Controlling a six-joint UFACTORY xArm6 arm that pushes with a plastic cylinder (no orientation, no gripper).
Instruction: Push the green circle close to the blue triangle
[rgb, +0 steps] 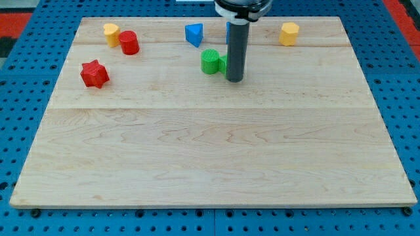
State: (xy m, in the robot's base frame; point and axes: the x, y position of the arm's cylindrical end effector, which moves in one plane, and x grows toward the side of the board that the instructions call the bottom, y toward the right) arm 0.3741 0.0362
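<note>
My tip (234,79) rests on the wooden board (210,157), over blue pegboard (20,98); no claw shows

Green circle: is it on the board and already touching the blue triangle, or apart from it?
On the board, apart. The green circle sits below the blue triangle with bare wood between them; my tip is at its right.

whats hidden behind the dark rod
A sliver of a blue block and the edge of a second green block show behind the dark rod; their shapes are covered.
</note>
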